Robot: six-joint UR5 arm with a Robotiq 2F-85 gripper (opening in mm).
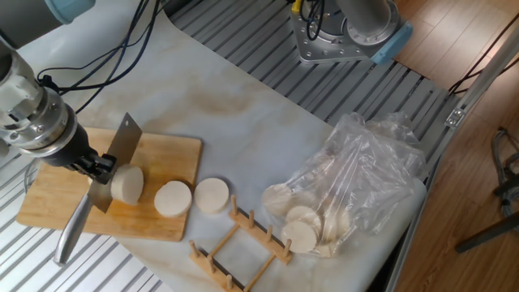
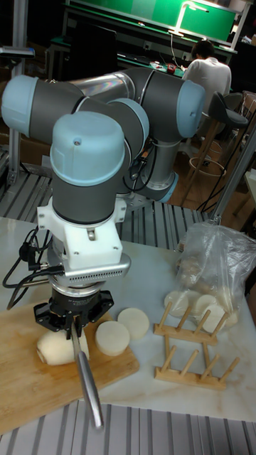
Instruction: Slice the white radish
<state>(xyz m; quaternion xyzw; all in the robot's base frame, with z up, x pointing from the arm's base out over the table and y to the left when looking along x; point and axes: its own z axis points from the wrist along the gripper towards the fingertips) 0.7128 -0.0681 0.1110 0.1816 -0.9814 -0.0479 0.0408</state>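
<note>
In the fixed view, the claw [image 1: 96, 165] grips a cleaver [image 1: 113, 162] by the upper edge of its blade; its long steel handle hangs down past the near edge of the cutting board [image 1: 166, 154]. The blade stands on edge and tilted, pressed against the white radish [image 1: 126, 184], which lies on the board's left half with its flat cut face toward the camera. 1 cut disc [image 1: 173, 198] rests on the board's right edge and a 2nd disc [image 1: 212, 195] sits just off it on the worktop [image 1: 243, 122], beside a wooden rack [image 1: 239, 243]. A clear bag of slices [image 1: 340, 195] lies well apart to the right.

In the tall fixed view, the claw [image 2: 74, 320] is closed on the blade directly above the radish [image 2: 57, 347], whose rounded end points left. The blade itself is seen edge-on here.

The step in hand looks like another cut. To do it well, the blade should probably square up across the radish's axis and press straight down, since nothing pins the round radish and a slanted push could roll it sideways or wedge the slice.
</note>
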